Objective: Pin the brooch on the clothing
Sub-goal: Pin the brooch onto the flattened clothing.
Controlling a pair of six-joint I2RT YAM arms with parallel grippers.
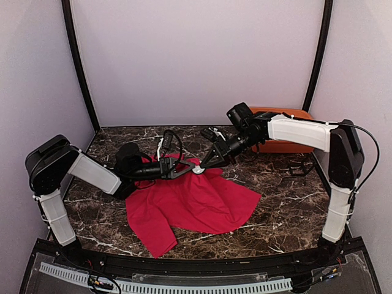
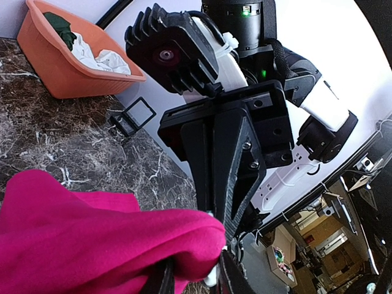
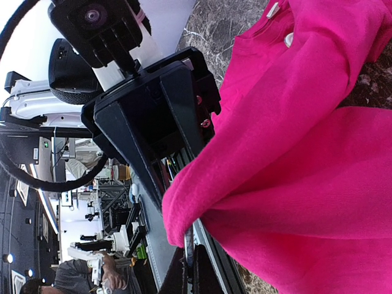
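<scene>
Top view, red T-shirt (image 1: 196, 202): lies spread at the centre front of the marble table (image 1: 288, 208), with its far edge lifted off the stone where the two arms meet.
Top view, left gripper (image 1: 182, 171): reaches in from the left to that lifted edge.
Top view, right gripper (image 1: 205, 164): comes in from the right, nearly tip to tip with the other.
Top view, brooch (image 1: 198, 170): judged to be the small white spot between the two tips, too small to say more.
Top view, orange basket (image 1: 283, 147): stands far right behind the right arm, well apart from the shirt.
Left wrist, own grip: narrow gap at the bottom of the frame, with a fold of red cloth bulging up between the fingers; reads as a pinch on the shirt.
Left wrist, opposite tool: points a black finger down onto the same fold, with a pale bit at its tip that cannot be identified.
Left wrist, background: dark green garment (image 2: 60, 23) and white garment (image 2: 101, 60) in the basket.
Right wrist, own grip: jaws fully closed at the bottom edge, the end of the fold hanging right at them; cannot tell what, if anything, sits between.
Step in hand: judged as fixing the brooch at the held fold, not yet visibly fastened.
Next move: calls for a taut, steady fold on the left and a small, square press from the right, with no tug that drags cloth free.
</scene>
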